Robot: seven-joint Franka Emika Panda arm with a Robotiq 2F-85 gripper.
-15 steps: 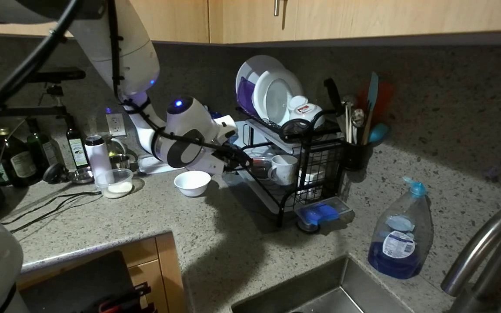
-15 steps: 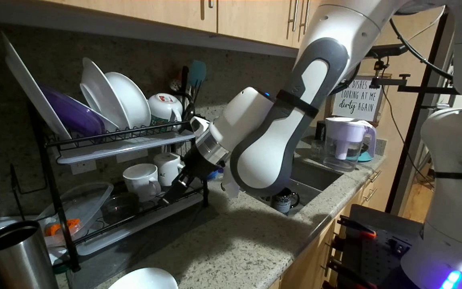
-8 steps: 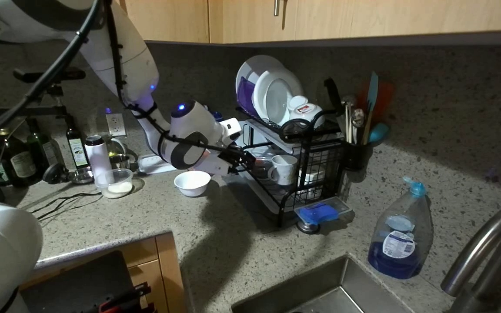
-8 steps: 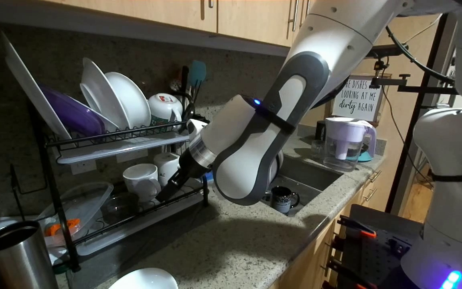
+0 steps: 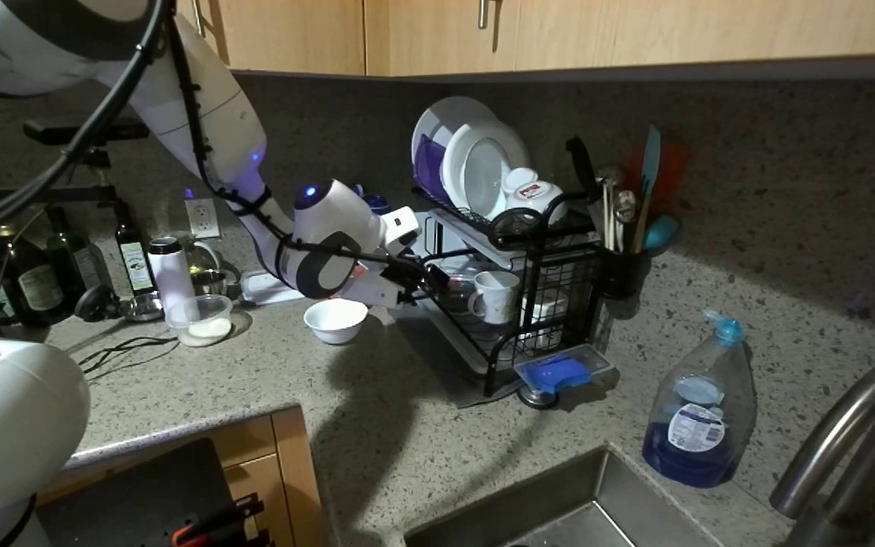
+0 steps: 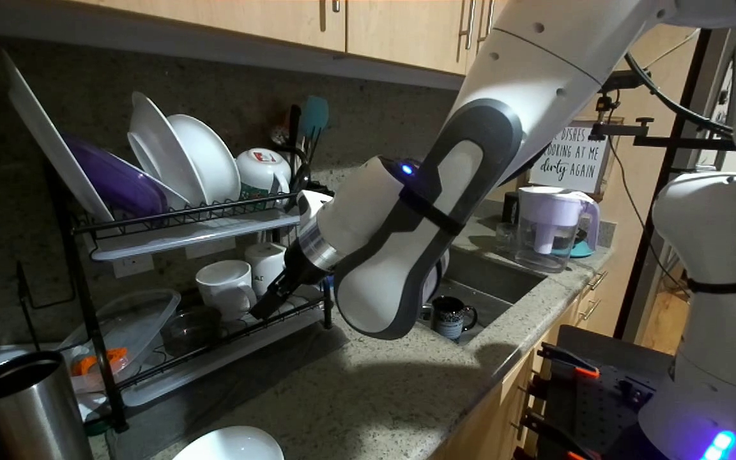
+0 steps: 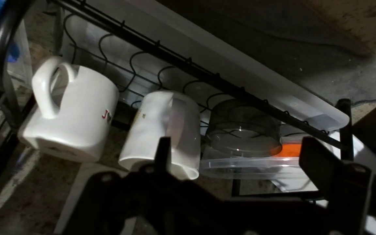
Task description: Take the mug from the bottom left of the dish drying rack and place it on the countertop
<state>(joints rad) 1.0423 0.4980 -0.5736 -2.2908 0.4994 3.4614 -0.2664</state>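
Mug (image 7: 155, 125) partly behind hand (image 7: 235, 143) in wrist view.

In an exterior view, the rack (image 6: 202, 237) is standing on the counter (image 6: 317, 409), plate (image 6: 48, 137) leaning on its upper tier, mug (image 6: 218, 284) sitting on the lower, second mug (image 6: 264, 262) just right, bowl (image 6: 230, 445) lying in front, sink (image 6: 508, 281) lying farther right.

in an exterior view the camera looks down over the steel sink (image 5: 544, 501), facing the dish drying rack (image 5: 535, 262). in an exterior view it looks along the rack from the opposite end, behind a steel tumbler (image 6: 29, 409), toward the water filter pitcher (image 6: 550, 220). both exterior views share rack, sink, robot arm (image 5: 232, 121) and table (image 5: 255, 380). the wrist view, nearest, looks past parted jaws into the lower tier (image 7: 224, 83).
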